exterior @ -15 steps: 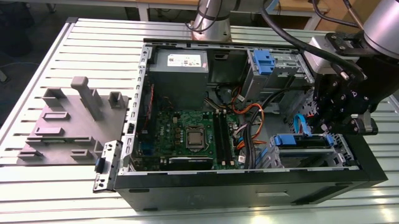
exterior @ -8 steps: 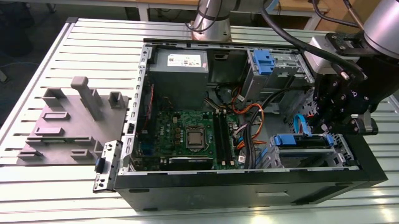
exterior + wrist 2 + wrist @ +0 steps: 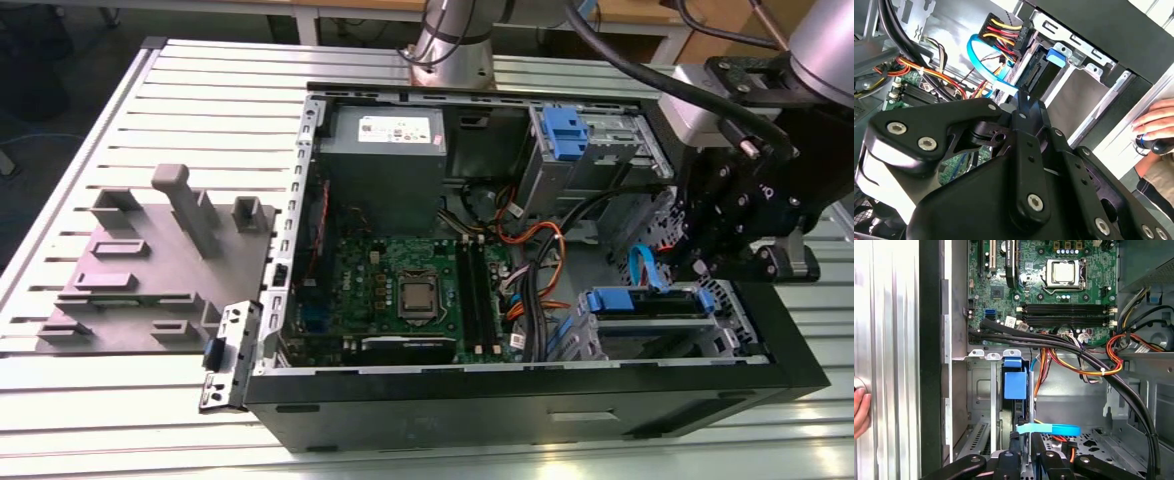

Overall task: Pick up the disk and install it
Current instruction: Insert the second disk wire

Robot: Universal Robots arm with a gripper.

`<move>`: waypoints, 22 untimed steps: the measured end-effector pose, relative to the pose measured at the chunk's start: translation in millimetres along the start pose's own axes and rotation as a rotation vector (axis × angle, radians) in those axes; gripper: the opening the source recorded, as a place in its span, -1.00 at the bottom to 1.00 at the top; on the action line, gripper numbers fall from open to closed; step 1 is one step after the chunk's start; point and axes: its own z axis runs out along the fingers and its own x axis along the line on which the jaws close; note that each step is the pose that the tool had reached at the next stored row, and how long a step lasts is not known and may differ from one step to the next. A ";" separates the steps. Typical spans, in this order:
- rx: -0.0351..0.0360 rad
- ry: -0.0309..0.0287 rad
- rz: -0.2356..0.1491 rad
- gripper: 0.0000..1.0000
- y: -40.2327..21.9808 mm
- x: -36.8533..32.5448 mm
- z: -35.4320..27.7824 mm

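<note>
In the first wrist view, nearest the camera, the hand (image 3: 1024, 460) sits clenched on the light blue cable in front of the disk (image 3: 1015, 385), which stands on edge in the drive cage (image 3: 985, 390); its long axis runs from 6 toward 12 o'clock, blue carrier end pointing at the motherboard (image 3: 1044, 290) beyond. A person's hand (image 3: 860, 412) rests at 9 o'clock.

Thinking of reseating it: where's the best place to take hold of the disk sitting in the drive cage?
Probably the blue carrier tab at the disk's exposed end, coming from the open middle of the case. The drive cage walls cover its flat sides, so that end looks like the only free part.
</note>
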 end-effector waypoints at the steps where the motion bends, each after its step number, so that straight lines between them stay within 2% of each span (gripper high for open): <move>1: 0.0000 0.0002 0.000 -0.53 -0.1 -0.5 -0.1; 6: 0.0000 0.0003 0.000 -0.53 -1.9 -4.2 0.0; 19: 0.0000 0.0002 0.000 -0.53 -14.3 -13.8 1.8; 22: 0.0000 0.0000 0.000 -0.53 -15.5 -16.7 2.4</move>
